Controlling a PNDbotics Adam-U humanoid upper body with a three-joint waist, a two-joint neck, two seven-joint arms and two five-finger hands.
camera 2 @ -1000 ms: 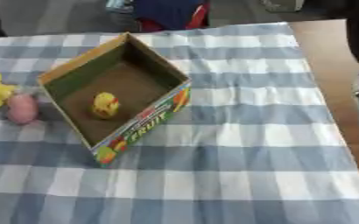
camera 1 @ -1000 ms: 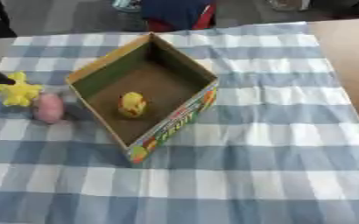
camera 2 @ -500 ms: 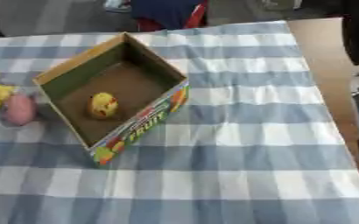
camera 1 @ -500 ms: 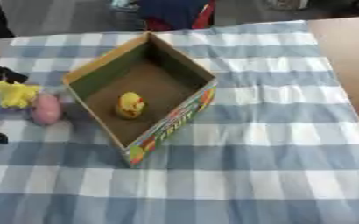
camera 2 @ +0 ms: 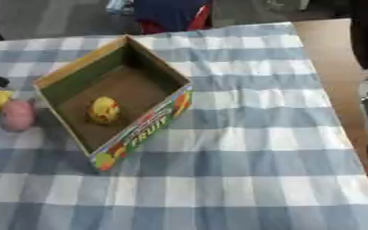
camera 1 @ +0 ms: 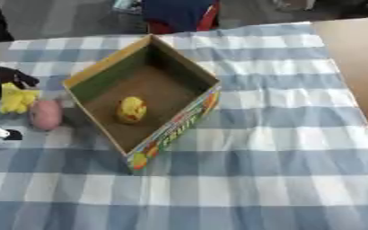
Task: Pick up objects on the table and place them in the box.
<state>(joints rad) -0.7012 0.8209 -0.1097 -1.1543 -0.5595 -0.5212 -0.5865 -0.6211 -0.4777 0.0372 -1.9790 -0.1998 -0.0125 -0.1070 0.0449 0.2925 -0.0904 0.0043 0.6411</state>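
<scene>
The left hand [camera 1: 0, 83] is seen at the left edge, just over the yellow toy [camera 1: 16, 99]. Whether it is grasped cannot be told. The pink toy [camera 1: 46, 114] lies just right of the hand, and the box [camera 1: 168, 137] is further right. The right hand is partly seen at the right edge of the right eye view.

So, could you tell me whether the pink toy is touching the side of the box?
Apart. In the right eye view a strip of checked cloth shows between the pink toy and the near wall of the box.
</scene>
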